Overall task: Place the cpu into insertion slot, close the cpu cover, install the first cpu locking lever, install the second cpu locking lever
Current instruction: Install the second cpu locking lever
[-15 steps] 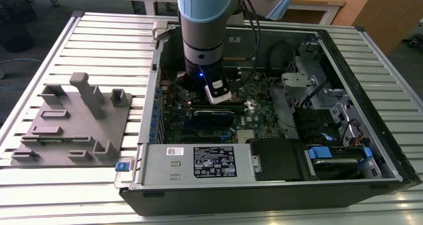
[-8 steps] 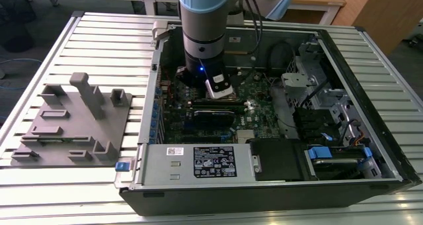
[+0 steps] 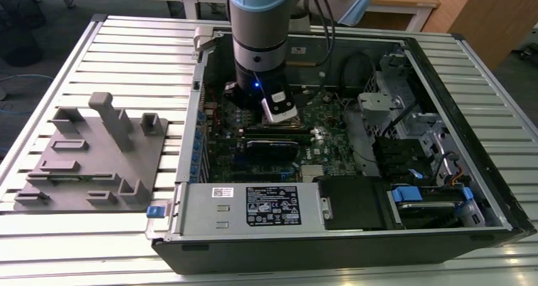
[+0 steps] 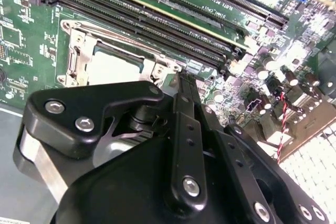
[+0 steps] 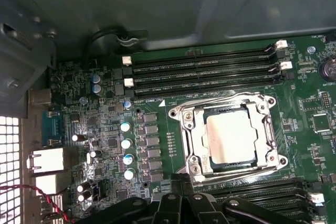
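Observation:
The cpu, a silvery square chip, lies flat in the insertion slot on the green circuit board. The cpu cover, a thin metal frame, lies down around it. In the second wrist view the cpu and the cpu cover sit just beyond the black finger linkage. My gripper is shut, its tips together right beside one edge of the socket, near a corner of the frame. In the exterior view the gripper reaches down into the open computer case.
Long black memory slots run on both sides of the socket. Capacitors stand close by. The case walls, a power supply and drive bays hem in the board. A grey fixture block sits on the slatted table.

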Controlling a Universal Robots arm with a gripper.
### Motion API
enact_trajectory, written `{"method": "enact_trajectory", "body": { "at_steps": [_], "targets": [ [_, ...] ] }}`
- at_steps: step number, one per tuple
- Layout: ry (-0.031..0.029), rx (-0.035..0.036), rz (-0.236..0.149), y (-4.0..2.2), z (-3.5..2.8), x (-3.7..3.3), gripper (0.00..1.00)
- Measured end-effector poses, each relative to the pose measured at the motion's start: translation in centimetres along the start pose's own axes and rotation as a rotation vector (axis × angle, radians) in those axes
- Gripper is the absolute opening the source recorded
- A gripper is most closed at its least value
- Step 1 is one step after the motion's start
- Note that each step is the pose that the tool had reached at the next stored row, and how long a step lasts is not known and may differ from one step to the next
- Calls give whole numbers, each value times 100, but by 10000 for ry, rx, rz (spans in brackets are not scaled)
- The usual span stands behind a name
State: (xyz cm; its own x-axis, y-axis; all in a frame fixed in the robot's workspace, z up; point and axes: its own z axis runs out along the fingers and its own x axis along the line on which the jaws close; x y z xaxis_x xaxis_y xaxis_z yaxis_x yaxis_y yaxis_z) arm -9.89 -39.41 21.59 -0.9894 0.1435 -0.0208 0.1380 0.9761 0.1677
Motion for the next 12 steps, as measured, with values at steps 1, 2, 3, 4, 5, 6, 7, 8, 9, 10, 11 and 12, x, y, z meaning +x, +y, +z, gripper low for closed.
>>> {"method": "enact_trajectory", "body": {
  "at_steps": [1, 2, 3, 4, 5, 6, 7, 8, 9, 10, 11, 12],
  "targets": [
    [1, 0, 0, 0, 0, -2, 11],
    [8, 3, -1, 2, 0, -16, 11],
    [21, 4, 2, 6, 3, -41, 11],
    [34, 6, 6, 10, 5, -69, 11],
    [48, 8, 8, 15, 8, -101, 11],
    [62, 10, 11, 20, 10, -135, 11],
    [76, 11, 12, 25, 13, -170, 11],
    [85, 12, 14, 29, 16, -198, 11],
    [91, 13, 16, 34, 18, -221, 11],
    [95, 15, 16, 39, 20, -239, 11],
    [97, 16, 16, 46, 22, -250, 11],
    [98, 16, 17, 57, 26, -255, 11]
  ]
}}
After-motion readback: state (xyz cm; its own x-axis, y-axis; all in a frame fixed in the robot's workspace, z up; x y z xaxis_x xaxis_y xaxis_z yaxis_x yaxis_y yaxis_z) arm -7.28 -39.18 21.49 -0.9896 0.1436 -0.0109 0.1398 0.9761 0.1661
